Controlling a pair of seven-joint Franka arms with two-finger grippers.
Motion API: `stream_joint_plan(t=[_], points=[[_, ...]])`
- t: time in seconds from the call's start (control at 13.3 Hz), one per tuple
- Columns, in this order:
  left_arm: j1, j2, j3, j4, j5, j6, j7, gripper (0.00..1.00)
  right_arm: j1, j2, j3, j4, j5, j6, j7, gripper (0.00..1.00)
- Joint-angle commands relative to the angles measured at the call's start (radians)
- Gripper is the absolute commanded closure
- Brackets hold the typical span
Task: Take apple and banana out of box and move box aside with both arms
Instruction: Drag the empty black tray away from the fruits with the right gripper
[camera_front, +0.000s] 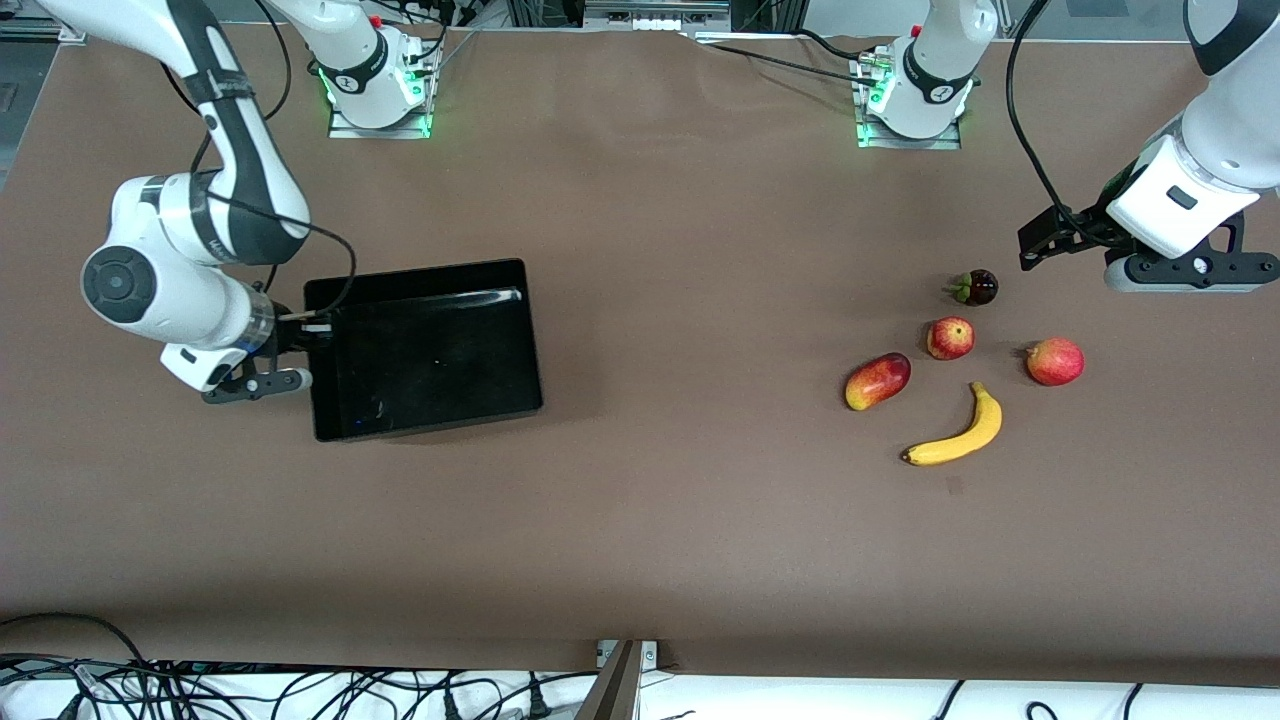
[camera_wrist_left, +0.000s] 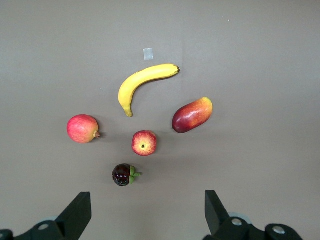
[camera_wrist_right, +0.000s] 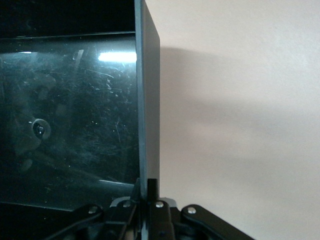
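Observation:
The black box (camera_front: 415, 272) is held up off the table at the right arm's end. My right gripper (camera_front: 308, 352) is shut on the box's side wall; the right wrist view shows the wall (camera_wrist_right: 148, 100) pinched in the gripper (camera_wrist_right: 148, 187). The yellow banana (camera_front: 960, 435) (camera_wrist_left: 142, 80) and the small red apple (camera_front: 950, 338) (camera_wrist_left: 144, 143) lie toward the left arm's end. My left gripper (camera_front: 1190, 275) (camera_wrist_left: 145, 215) is open and empty, up over the bare table beside the fruits.
A red-yellow mango (camera_front: 877, 381) (camera_wrist_left: 192, 114), a dark mangosteen (camera_front: 975, 288) (camera_wrist_left: 122, 175) and a round red pomegranate-like fruit (camera_front: 1054, 361) (camera_wrist_left: 83, 128) lie around the apple. The box is empty inside.

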Motion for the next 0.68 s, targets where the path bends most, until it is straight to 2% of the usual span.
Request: stream_joint_plan(t=[0.0, 0.23, 0.6], points=[[-0.002, -0.014, 0.001, 0.004, -0.003, -0.016, -0.003, 0.00, -0.010, -0.026, -0.017, -0.065, 0.032, 0.068, -0.037, 1.00], [-0.002, -0.014, 0.001, 0.004, -0.005, -0.016, -0.003, 0.00, -0.031, -0.023, -0.058, -0.143, 0.053, 0.172, -0.034, 1.00], [-0.002, -0.014, 0.001, 0.004, -0.005, -0.019, -0.003, 0.00, -0.042, 0.018, -0.098, -0.158, 0.069, 0.195, -0.035, 1.00]])
